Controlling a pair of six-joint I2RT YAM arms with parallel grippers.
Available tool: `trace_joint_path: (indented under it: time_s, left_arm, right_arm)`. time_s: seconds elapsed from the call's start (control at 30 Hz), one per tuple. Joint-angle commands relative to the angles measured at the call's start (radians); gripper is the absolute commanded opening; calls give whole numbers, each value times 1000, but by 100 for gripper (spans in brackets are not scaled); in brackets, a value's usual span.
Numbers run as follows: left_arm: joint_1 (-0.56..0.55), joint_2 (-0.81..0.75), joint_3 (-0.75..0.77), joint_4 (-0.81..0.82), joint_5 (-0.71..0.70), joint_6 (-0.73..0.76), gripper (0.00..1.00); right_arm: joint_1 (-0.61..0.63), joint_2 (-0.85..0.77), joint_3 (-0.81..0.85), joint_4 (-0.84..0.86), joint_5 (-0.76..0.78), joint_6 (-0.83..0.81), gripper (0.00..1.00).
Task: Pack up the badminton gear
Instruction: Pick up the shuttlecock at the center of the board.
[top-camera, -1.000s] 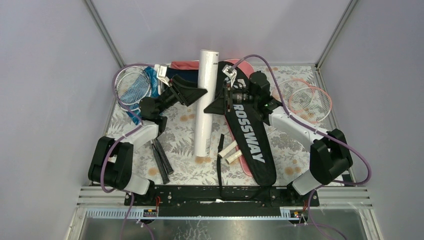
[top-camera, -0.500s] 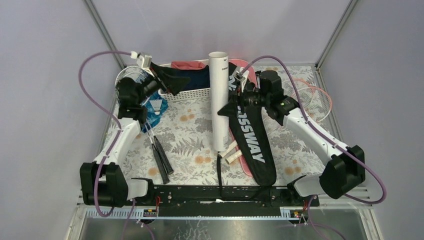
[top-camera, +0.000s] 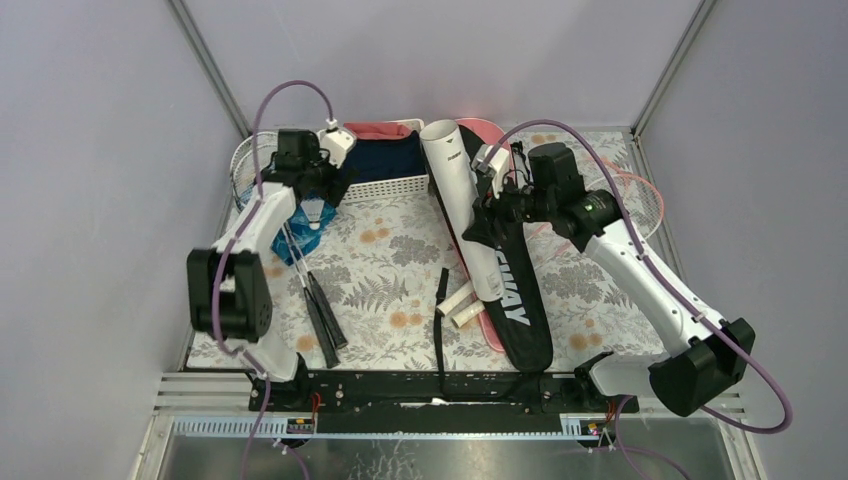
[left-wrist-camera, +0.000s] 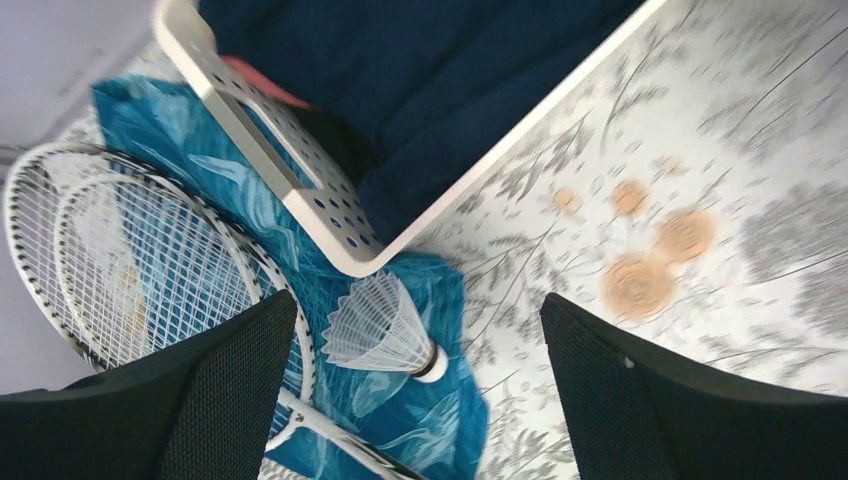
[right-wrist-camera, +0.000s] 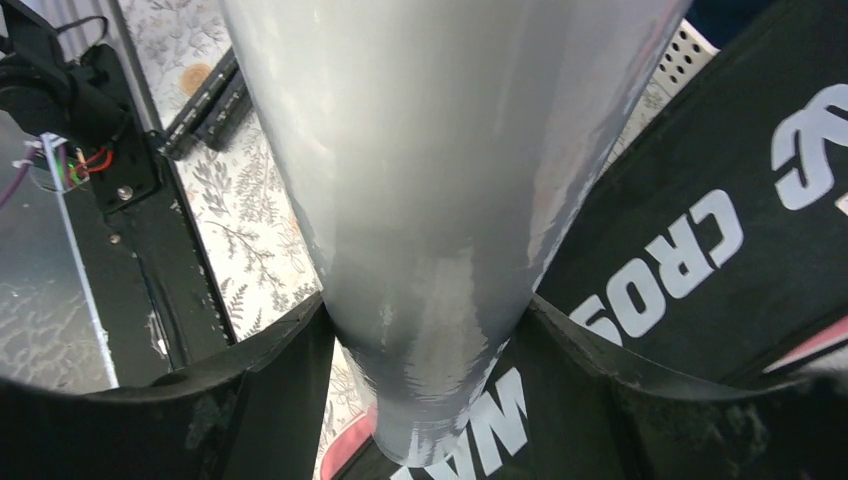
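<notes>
My right gripper (top-camera: 486, 208) is shut on the long white shuttlecock tube (top-camera: 462, 210), which slants over the black "CROSSWAY" bag (top-camera: 515, 300). In the right wrist view the tube (right-wrist-camera: 440, 190) fills the gap between both fingers of that gripper (right-wrist-camera: 430, 330), with the black bag (right-wrist-camera: 700, 240) below. A pink bag (top-camera: 492, 335) lies under the black one. My left gripper (top-camera: 318, 190) hangs open above a loose white shuttlecock (left-wrist-camera: 385, 330) on a blue plastic bag. That gripper (left-wrist-camera: 420, 400) holds nothing. Two white-framed racket heads (left-wrist-camera: 130, 260) lie to the left, their black handles (top-camera: 325, 320) pointing toward me.
A white slatted basket (top-camera: 385, 188) with navy and red clothes stands at the back, touching the blue plastic bag. A pink-framed racket (top-camera: 628, 200) lies at the right. Two white handles (top-camera: 460, 305) and a black strap (top-camera: 441, 300) lie near the middle front.
My left gripper left the tube, swung to the back left and opened wide over the shuttlecock. The right gripper kept the tube and swung its near end right, onto the black bag.
</notes>
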Motion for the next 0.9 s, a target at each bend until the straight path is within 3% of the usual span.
trace_joint_path:
  time_s: [0.0, 0.17, 0.33, 0.6, 0.87]
  left_arm:
    - [9, 157, 170, -289, -128, 246, 94]
    - [25, 320, 326, -403, -145, 326, 90]
    - [36, 451, 450, -552, -158, 357, 79]
    - [59, 470, 436, -571, -144, 359, 71]
    - [66, 501, 435, -608, -139, 373, 47]
  right_arm:
    - [-3, -48, 71, -90, 64, -67, 49]
    - [-3, -48, 56, -103, 63, -62, 49]
    - [-3, -48, 49, -100, 64, -60, 49]
    - [-3, -37, 38, -92, 70, -67, 49]
    - [-3, -38, 16, -81, 68, -65, 48]
